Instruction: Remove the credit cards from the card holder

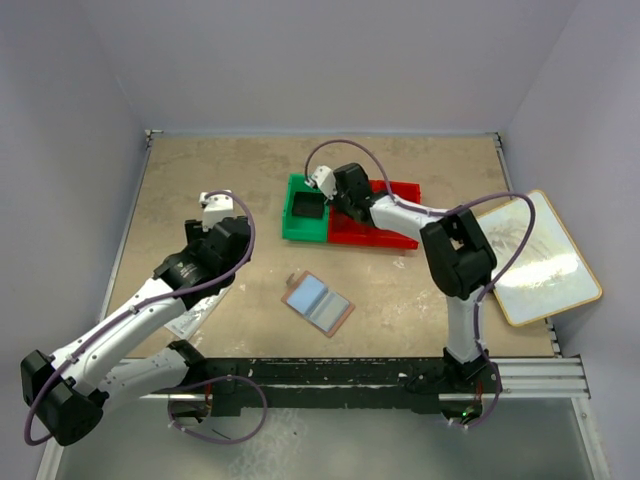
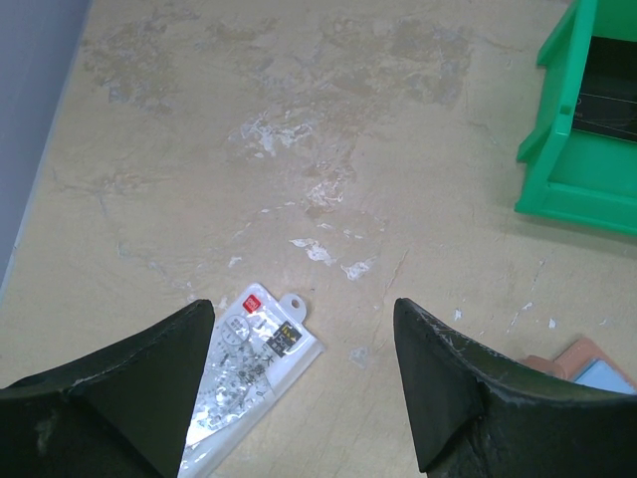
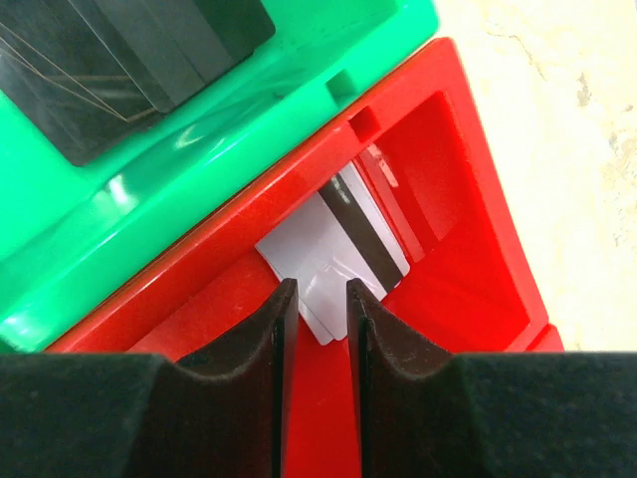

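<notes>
Tan table (image 1: 200,180): left tool (image 2: 304,309) gapes empty above red-labelled packet (image 2: 254,349) (print unreadable), right tool (image 3: 317,289) barely parted, empty, above a card (image 3: 318,254).

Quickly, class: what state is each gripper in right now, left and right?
Left gripper: jaws wide open, holding nothing.
Right gripper: jaws slightly open, nothing gripped, above a white card in the red bin.

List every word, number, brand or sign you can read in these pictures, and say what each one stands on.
No text here can be read as words.
Clear packet: a red mark and dark print, too small and blurred to read.
White card in the red bin: a black stripe only, no lettering shows.
Black cards in the green bin: no print visible.
Card holder: plain, no label visible.
</notes>
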Robot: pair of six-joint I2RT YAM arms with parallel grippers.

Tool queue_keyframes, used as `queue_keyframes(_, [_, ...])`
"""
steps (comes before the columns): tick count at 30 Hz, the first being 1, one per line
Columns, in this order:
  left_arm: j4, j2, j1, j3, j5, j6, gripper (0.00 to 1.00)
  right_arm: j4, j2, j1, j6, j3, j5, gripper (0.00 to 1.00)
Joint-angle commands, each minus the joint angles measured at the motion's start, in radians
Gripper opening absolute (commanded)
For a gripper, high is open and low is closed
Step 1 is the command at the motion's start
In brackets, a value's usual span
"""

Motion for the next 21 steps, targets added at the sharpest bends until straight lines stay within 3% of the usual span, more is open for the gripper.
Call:
queue_keyframes(1, [0.016, 0.003, 0.006, 0.020, -0.001, 0.021, 0.70, 0.036, -0.129, -0.003, 0.143, -0.008, -0.060, 0.30])
queue_keyframes(4, [0.017, 0.004, 0.005, 0.019, 0.002, 0.021, 0.70, 0.055, -0.159, -0.004, 0.243, -0.035, -0.061, 0.29])
queue_keyframes(12, [0.017, 0.007, 0.005, 0.020, 0.006, 0.023, 0.70, -0.055, -0.127, -0.009, 0.518, -0.020, -0.176, 0.02])
queue_keyframes(17, [0.017, 0.007, 0.005, 0.020, 0.012, 0.024, 0.70, -0.071, -0.086, -0.009, 0.590, -0.036, -0.215, 0.00])
queue_keyframes(21, [0.018, 0.007, 0.005, 0.020, 0.016, 0.025, 0.70, -0.071, -0.051, -0.010, 0.634, -0.044, -0.135, 0.00])
